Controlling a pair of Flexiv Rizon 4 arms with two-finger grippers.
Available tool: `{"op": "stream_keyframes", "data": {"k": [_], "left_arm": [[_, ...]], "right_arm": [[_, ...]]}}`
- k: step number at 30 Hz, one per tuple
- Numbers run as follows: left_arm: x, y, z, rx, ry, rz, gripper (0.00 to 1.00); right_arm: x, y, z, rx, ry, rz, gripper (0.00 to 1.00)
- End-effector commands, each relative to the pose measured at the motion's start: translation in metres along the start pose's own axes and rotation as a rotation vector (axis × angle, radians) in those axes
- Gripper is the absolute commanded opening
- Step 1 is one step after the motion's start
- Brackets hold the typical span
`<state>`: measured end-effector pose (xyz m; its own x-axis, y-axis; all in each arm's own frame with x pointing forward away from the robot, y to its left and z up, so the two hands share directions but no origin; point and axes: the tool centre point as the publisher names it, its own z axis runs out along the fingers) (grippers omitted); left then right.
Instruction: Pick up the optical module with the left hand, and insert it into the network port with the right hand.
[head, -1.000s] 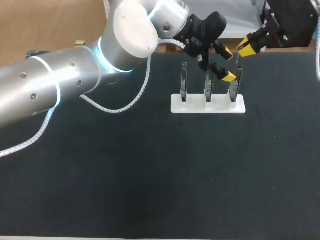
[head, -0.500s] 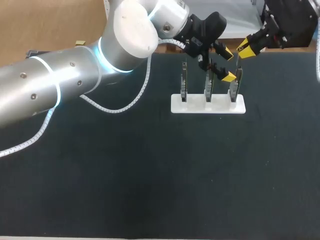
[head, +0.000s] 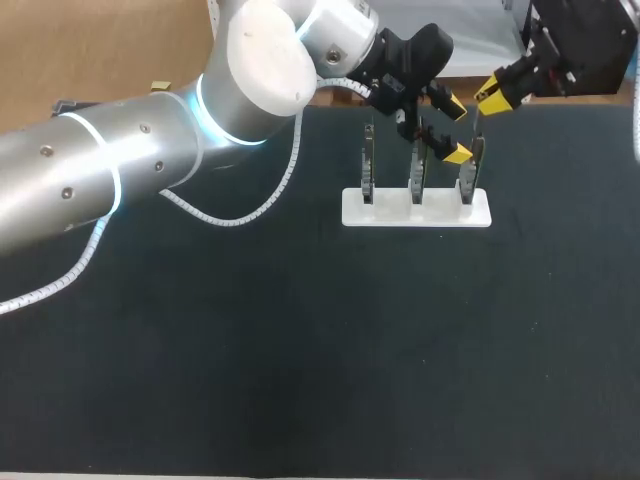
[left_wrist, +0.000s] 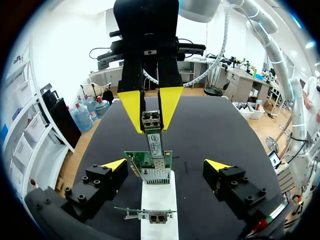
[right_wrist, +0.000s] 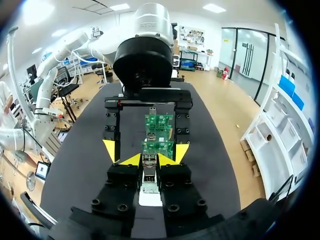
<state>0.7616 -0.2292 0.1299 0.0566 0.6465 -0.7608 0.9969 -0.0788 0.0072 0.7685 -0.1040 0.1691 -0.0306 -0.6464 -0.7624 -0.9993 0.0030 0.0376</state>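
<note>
My right gripper (right_wrist: 149, 159) is shut on the small metal optical module (right_wrist: 149, 172), gripping it from two sides. In the left wrist view the right gripper (left_wrist: 151, 105) hangs over the farthest green network card (left_wrist: 150, 162), and the module (left_wrist: 153, 131) points down with its end at the card's port. My left gripper (left_wrist: 166, 165) stands open on either side of that card, with nothing held. In the head view the left gripper (head: 457, 132) is by the rightmost card (head: 468, 175) and the right gripper (head: 491, 98) is just above it.
A white base (head: 417, 209) at the back of the black table holds three upright cards in a row. My left arm (head: 130, 160) stretches across the table's back left. The mat in front of the base lies bare.
</note>
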Motion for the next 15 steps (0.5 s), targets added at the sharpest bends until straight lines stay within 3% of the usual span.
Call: {"op": "stream_keyframes", "data": {"k": [1,15], "left_arm": [[-0.0005,-0.0006,-0.0005,-0.001,0.003,-0.002,1.00],[-0.0005,-0.0006,-0.0005,-0.001,0.003,-0.002,1.00]], "right_arm": [[0.0003,0.0024,0.0011,0.009,0.001,0.001,0.00],[0.0027,0.0009,0.0029,0.010,0.010,0.002,0.00]]}}
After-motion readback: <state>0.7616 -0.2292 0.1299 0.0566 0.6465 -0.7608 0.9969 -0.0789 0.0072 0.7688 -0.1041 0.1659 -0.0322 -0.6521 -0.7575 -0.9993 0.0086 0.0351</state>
